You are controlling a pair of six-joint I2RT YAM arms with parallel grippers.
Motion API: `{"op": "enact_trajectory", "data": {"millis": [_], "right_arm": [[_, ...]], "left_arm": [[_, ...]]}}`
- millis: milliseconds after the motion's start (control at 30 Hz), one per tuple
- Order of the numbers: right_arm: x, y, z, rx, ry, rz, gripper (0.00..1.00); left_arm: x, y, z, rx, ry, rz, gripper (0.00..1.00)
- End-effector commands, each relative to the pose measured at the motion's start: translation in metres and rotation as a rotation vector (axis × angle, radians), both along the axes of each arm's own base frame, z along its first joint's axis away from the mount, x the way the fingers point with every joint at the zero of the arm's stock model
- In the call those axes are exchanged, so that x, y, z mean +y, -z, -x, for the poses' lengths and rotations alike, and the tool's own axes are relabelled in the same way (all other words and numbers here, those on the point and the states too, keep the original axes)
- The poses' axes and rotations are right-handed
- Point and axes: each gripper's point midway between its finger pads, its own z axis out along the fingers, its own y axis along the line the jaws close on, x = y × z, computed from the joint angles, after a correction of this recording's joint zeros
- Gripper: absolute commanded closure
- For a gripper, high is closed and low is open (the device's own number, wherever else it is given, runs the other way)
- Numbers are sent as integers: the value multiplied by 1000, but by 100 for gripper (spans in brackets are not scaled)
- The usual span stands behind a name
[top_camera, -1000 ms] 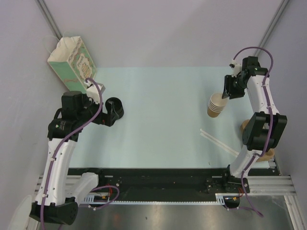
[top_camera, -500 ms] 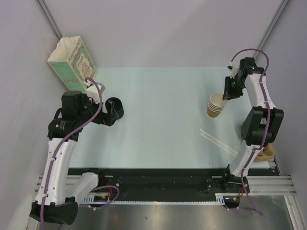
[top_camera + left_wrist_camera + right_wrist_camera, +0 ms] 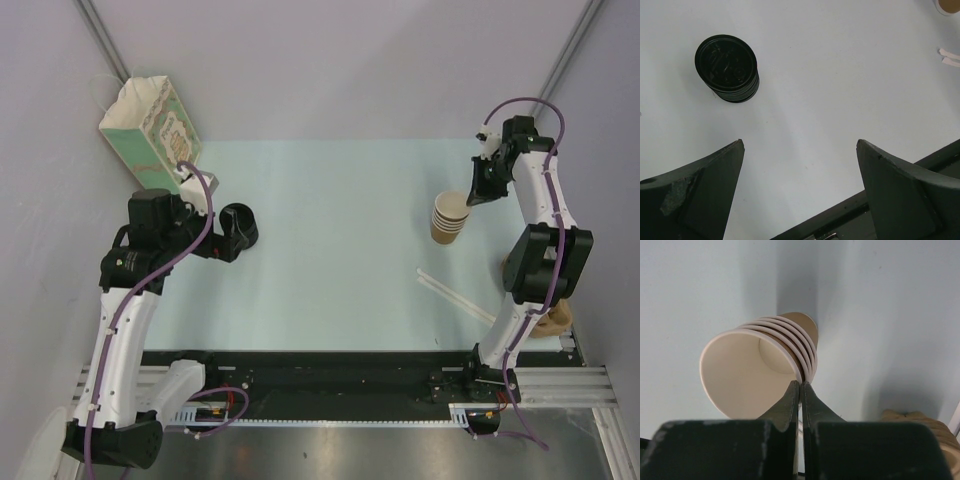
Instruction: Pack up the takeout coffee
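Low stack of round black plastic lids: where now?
In the top view, the lid stack sits left on the table, beside the left end effector, near the patterned paper bag.

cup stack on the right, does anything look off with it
Nothing looks spilled or crushed. The cup stack sits neatly nested, and the only notable thing is the right gripper pinched shut on the top cup's rim.

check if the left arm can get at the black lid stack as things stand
Probably yes. The left gripper is open, and the black lid stack sits on the table just ahead of its fingers, off to one side, with nothing between them in the left wrist view.
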Motion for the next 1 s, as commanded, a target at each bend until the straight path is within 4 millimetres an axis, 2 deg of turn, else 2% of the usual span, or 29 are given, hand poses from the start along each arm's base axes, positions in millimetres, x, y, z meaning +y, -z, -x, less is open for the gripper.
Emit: {"op": "enact_trajectory", "data": {"millis": [0, 333, 533, 600, 700, 800, 900, 967], "right_arm": [[0, -39, 0, -90, 5, -24, 100], [2, -74, 2, -164, -7, -69, 100], [3, -106, 6, -220, -21, -94, 100], [2, -124, 8, -264, -26, -98, 100], [9, -139, 13, -309, -71, -117, 100], [25, -151, 24, -330, -126, -183, 100], [52, -159, 34, -341, -210, -240, 100], [81, -158, 41, -328, -292, -262, 100]], "left_arm": [[-4, -14, -4, -43, 14, 29, 0], [-5, -14, -3, -47, 22, 30, 1], [-5, -16, -3, -49, 20, 32, 1], [-5, -17, -3, -53, 17, 31, 1], [-6, -18, -2, -60, 22, 33, 0], [-8, -22, 2, -78, 46, 33, 0], [-10, -31, 7, -121, 69, 37, 0], [-11, -35, 10, -139, 81, 39, 0]]}}
